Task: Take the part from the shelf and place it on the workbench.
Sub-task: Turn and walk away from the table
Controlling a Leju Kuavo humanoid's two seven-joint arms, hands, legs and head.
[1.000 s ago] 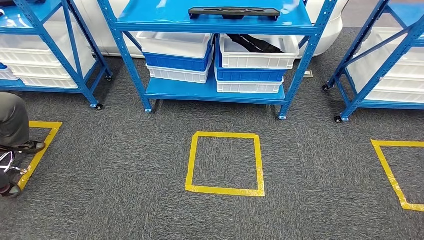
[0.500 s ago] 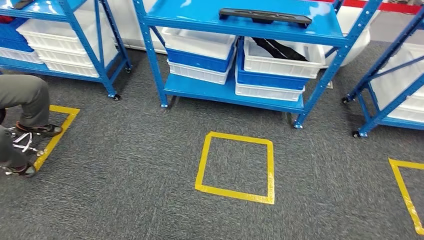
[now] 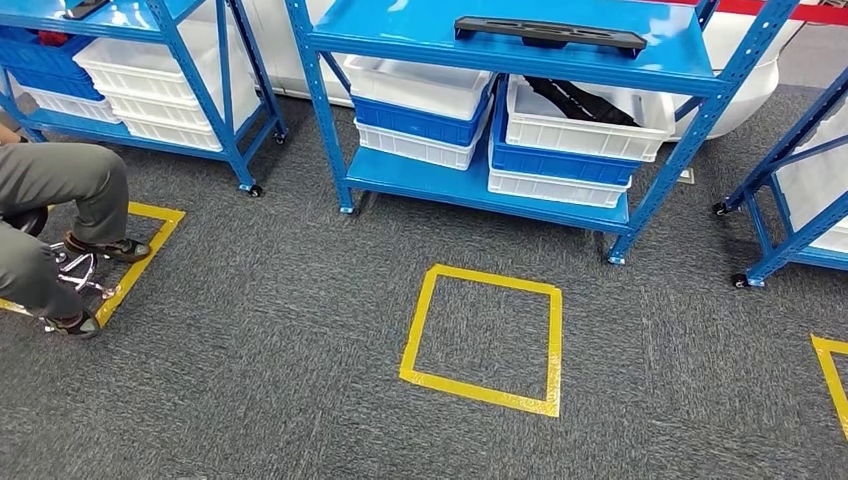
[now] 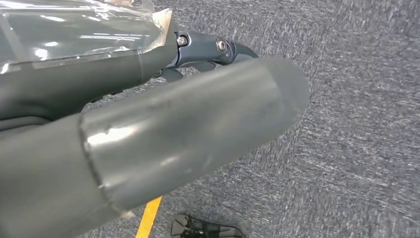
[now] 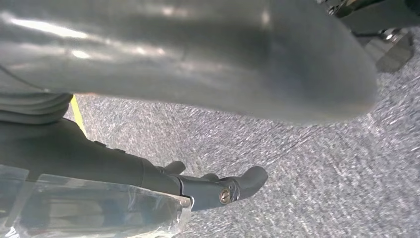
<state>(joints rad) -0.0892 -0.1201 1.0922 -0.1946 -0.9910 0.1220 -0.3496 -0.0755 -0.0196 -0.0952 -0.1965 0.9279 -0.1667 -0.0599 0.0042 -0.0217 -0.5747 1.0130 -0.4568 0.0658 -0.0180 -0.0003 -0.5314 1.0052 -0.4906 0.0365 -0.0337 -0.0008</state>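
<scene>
A long black part lies flat on the upper board of the middle blue shelf, straight ahead in the head view. A second black part pokes out of a white bin one level lower. My left hand hangs over grey carpet with its thumb and dark fingers apart and nothing between them. My right hand hangs the same way, its fingers stretched out and holding nothing.
A yellow tape square marks the carpet in front of the middle shelf. Stacked white and blue bins fill its lower level. Blue shelves stand at the left and right. A person sits on a stool at the left.
The camera has moved: the whole scene has shifted right and tilted clockwise in the picture, the middle shelf looks nearer, and more of the seated person shows at the left.
</scene>
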